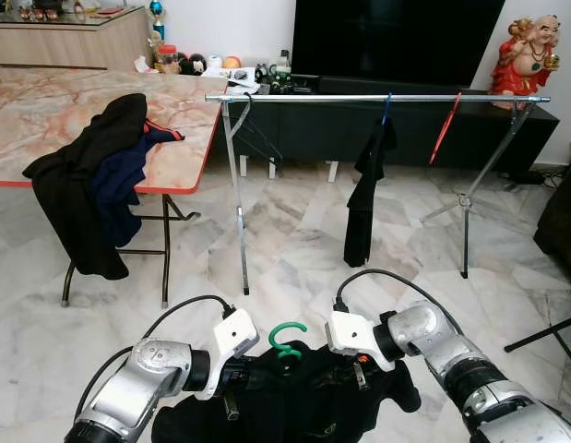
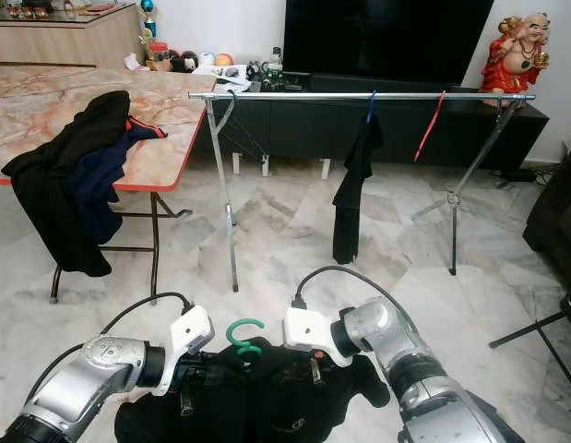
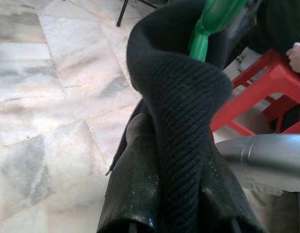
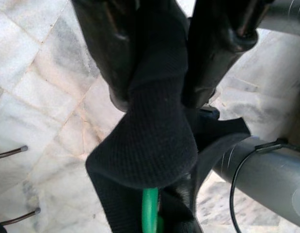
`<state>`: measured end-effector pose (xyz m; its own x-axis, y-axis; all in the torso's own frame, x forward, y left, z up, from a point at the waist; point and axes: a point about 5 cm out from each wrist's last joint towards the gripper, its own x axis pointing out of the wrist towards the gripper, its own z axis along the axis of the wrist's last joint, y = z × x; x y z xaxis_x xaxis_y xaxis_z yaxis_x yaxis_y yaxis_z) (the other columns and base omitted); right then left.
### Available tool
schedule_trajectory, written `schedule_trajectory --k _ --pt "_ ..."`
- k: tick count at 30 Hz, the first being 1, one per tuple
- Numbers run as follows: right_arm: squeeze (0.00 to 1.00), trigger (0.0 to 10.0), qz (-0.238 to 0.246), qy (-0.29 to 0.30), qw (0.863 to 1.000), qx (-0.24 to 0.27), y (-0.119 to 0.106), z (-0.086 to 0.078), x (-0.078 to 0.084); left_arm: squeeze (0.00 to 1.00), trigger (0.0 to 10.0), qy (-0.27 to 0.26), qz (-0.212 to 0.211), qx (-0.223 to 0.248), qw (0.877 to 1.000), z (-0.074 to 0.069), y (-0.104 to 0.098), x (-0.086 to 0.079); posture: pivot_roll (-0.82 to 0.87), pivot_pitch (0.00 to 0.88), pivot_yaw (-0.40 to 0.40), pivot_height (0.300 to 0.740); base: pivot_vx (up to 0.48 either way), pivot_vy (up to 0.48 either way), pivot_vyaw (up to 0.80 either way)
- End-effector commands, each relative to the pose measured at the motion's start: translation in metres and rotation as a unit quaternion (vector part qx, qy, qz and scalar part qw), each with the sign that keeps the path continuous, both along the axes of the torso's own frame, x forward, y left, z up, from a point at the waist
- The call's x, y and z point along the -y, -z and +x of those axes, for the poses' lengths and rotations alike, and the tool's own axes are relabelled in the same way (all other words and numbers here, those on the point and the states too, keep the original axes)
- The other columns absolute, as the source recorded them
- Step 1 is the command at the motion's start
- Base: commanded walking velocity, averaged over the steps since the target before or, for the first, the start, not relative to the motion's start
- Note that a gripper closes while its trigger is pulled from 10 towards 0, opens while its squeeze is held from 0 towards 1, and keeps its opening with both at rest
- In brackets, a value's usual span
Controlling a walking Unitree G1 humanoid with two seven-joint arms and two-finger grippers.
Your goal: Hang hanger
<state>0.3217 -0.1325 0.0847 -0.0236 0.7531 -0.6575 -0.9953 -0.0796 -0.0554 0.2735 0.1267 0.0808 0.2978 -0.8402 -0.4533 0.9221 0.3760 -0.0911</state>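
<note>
Pincers, 2: left pincer [image 3: 179,213] & right pincer [image 4: 159,92], both on 1 black garment [image 1: 294,397] w/ 1 green hanger [image 1: 287,340].

A living room in a home, doubling as a laundry spot.

Pale marble floor [image 1: 294,240] is stretching throughout; a dark television [image 1: 396,37] is sitting at 12 o'clock above a low black cabinet [image 1: 377,129], a red figurine [image 1: 528,55] is standing at 2 o'clock, clothes are hanging on a metal drying rack [image 1: 377,98], and a marble-patterned tabletop [image 1: 73,115] is carrying dark garments [image 1: 96,180] at 10 o'clock.

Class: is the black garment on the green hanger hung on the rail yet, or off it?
Off. The black garment on its green plastic hanger sits low between both grippers.
</note>
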Motion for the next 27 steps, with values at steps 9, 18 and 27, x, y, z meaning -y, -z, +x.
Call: schedule_trajectory --k 9,18,27 --pt "1.00 10.0 -0.036 -0.009 0.999 0.011 -0.002 0.001 0.013 0.00 0.0 -0.057 0.044 0.025 0.997 0.007 0.009 -0.014 0.17 0.000 -0.080 0.740 0.000 0.000 0.00" --pt "1.00 10.0 0.019 0.086 0.995 0.047 -0.017 0.013 0.033 0.00 0.0 -0.087 0.082 0.034 0.992 0.003 0.028 -0.022 0.15 0.000 -0.073 0.740 0.000 0.000 0.00" --pt "0.00 10.0 0.029 0.432 0.895 0.105 0.028 0.010 0.066 0.00 10.0 -0.220 0.053 0.095 0.969 0.016 0.029 -0.024 0.14 0.000 -0.061 0.740 0.000 0.000 0.00"
